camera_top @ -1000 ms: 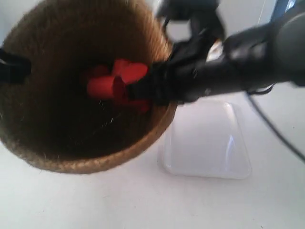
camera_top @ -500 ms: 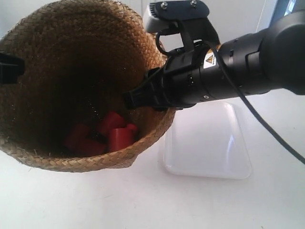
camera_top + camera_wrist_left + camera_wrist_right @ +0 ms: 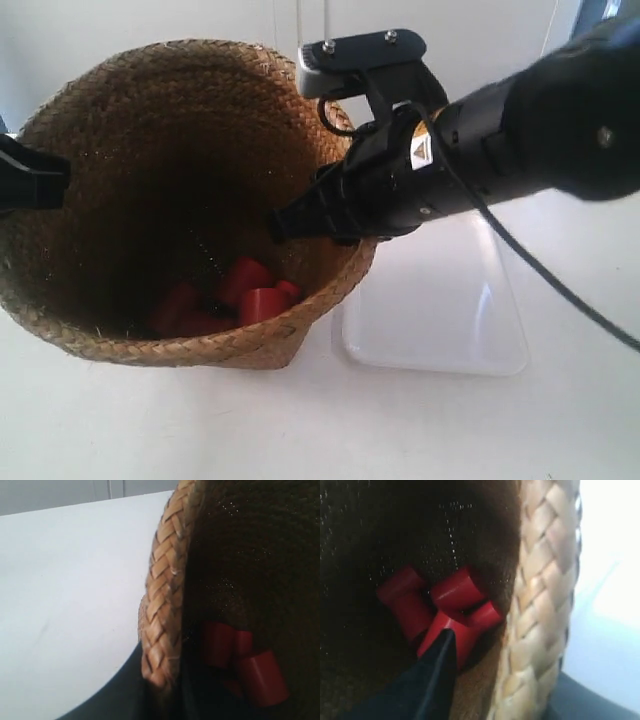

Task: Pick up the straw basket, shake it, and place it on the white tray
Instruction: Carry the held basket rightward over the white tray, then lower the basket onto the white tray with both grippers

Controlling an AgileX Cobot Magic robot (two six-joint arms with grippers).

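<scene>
Straw basket [image 3: 150, 120]: brown braid, tipped so the wide round mouth faces the exterior camera, dark inside; it's over the white table [image 3: 150, 430], off the tray, and I can't tell whether its underside touches the tabletop
Inside the basket: red cylinders [image 3: 245, 290], a small cluster piled against the low side of the inner wall, touching one another, too bunched to count
White tray [image 3: 440, 320]: glossy and shallow, flat on the table just beside the basket, on the exterior view's right of it; its far end is hidden behind the arm
Arm at the exterior view's right [image 3: 520, 140]: black, reaching in across the tray, tip angled down over the basket's rim and into the mouth
Arm at the exterior view's left [image 3: 30, 180]: only a black tip shows, lapping the opposite side of the rim
Right gripper [image 3: 515, 675]: clamped on the braided rim, one dark finger down the inside wall with its tip short of the red cylinders, a dark part outside the braid
Left gripper [image 3: 162, 695]: pinched on the rim too, a dark finger against the outside of the braid, the inner one nearly lost in the basket's dark interior
</scene>
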